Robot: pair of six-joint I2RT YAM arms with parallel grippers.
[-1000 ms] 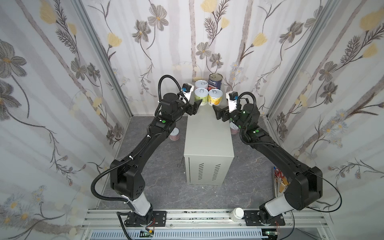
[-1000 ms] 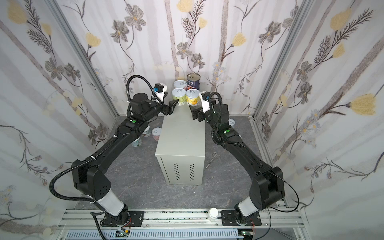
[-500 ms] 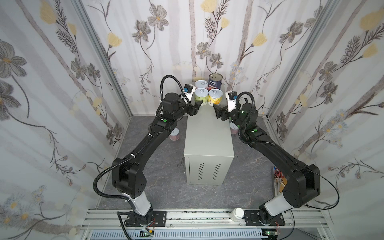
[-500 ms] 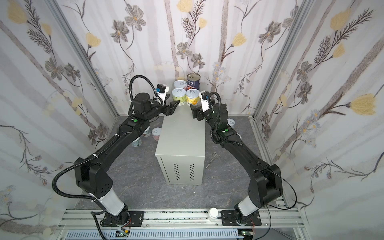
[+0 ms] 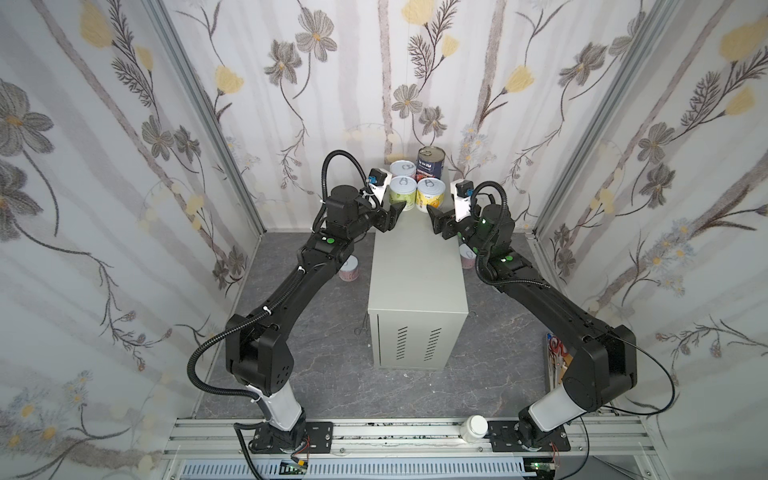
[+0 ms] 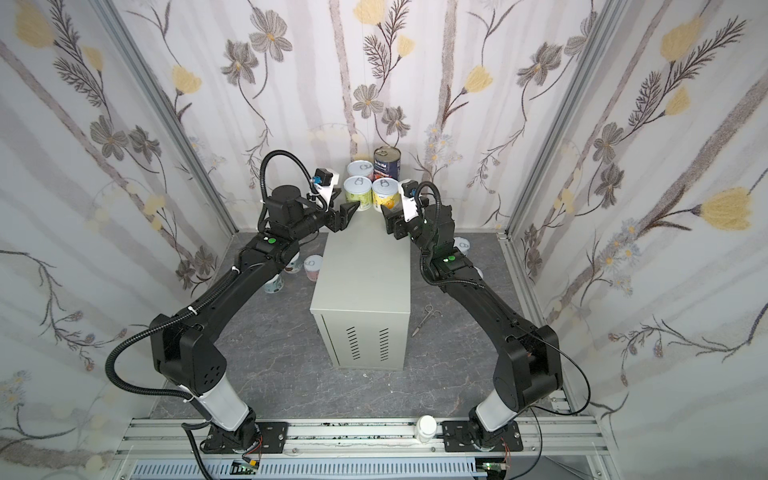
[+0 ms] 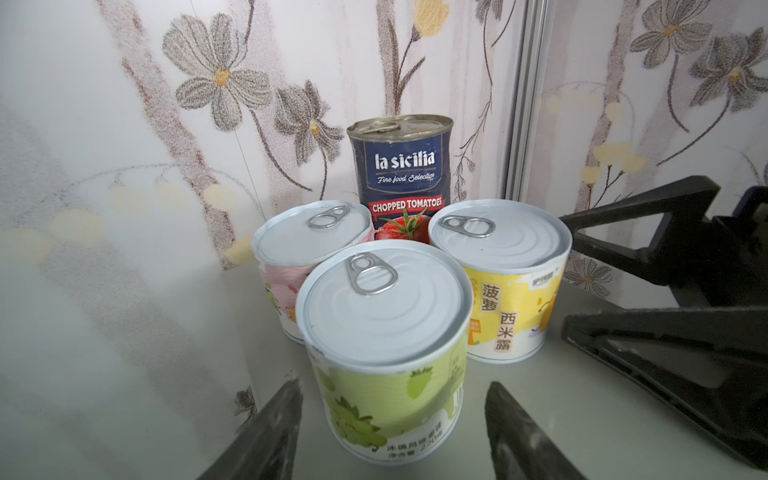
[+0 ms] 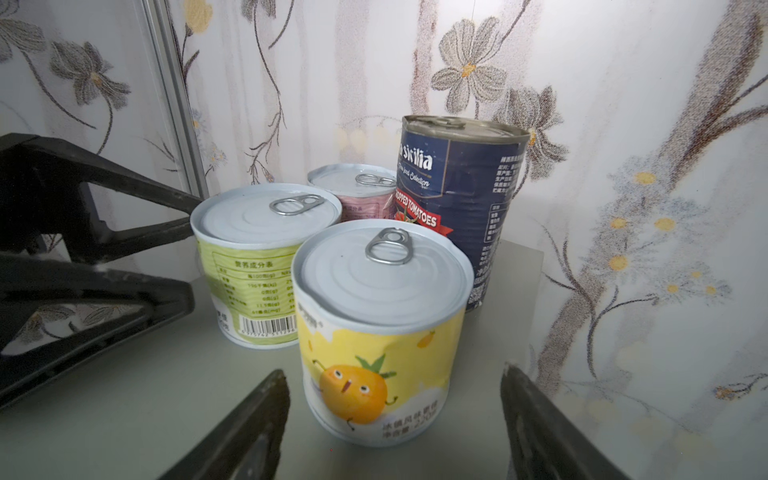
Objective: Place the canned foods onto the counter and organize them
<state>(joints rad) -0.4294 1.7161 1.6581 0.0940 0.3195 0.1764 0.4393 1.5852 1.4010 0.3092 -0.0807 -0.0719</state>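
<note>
Two grippers are hanging over the far end of the counter (image 5: 415,282), facing each other. The left gripper (image 5: 395,212) is holding its fingers (image 7: 270,428) spread apart just in front of the green can (image 7: 382,332), not touching it. The right gripper (image 5: 434,218) is doing the same at the yellow can (image 8: 378,332). Behind those, the pink can (image 7: 307,237) and the tall tomato can (image 7: 401,166) are standing at the counter's back edge.

On the counter's (image 5: 417,282) 12 o'clock end, 2 by 2: tall can (image 5: 431,160) at 1 o'clock, rear short can (image 5: 403,169) at 11, grape can (image 5: 403,194) and pineapple can (image 5: 431,195) just before them. Left pincer (image 5: 398,209) sits at the block's 8 o'clock, right pincer (image 5: 431,212) at 4, both apart from it. On the floor (image 5: 332,374), left floor can (image 5: 348,268) stands at the counter's 9 o'clock, right floor can (image 5: 467,257) at 3.
</note>
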